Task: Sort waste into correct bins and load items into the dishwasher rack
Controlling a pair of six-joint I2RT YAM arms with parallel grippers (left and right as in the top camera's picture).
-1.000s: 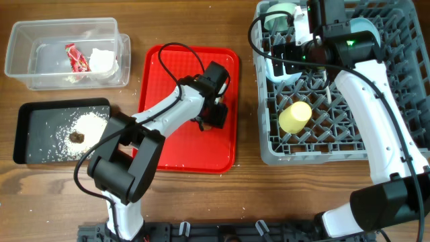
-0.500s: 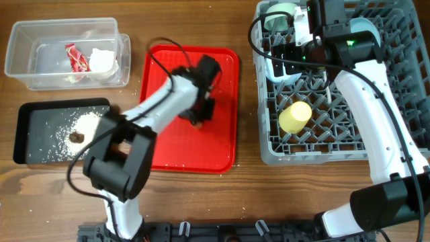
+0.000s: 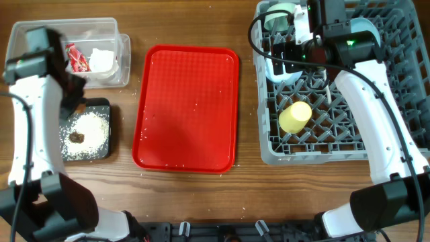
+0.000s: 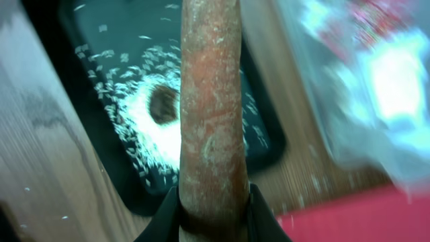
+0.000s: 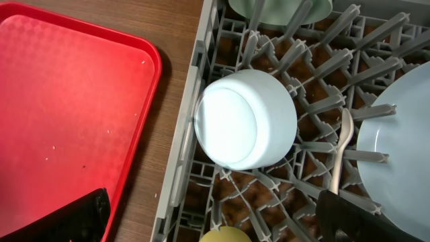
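The left wrist cam and overhead both show the brown stick (image 4: 209,114). The left gripper (image 4: 211,216) has both fingers clamped on its bottom end, dead centre of frame, with the black tray (image 4: 121,13) behind it holding rice grains (image 4: 144,131) and a brown lump (image 4: 161,104). Overhead shows only a bit of the stick but gives the clear tub (image 3: 94,29) upper left, red wrapper (image 3: 76,58) and tissue (image 3: 104,60) inside. The right gripper (image 5: 211,200) has its fingers spread wide over the rack (image 5: 176,181), which holds the blue bowl (image 5: 245,128), spoon (image 5: 342,151), plate (image 5: 396,141), mint bowl (image 5: 279,8) and yellow cup (image 3: 294,115).

Left tool (image 4: 213,215) with brown stick (image 4: 209,101), from red tray (image 3: 186,107) to black tray (image 4: 134,20).
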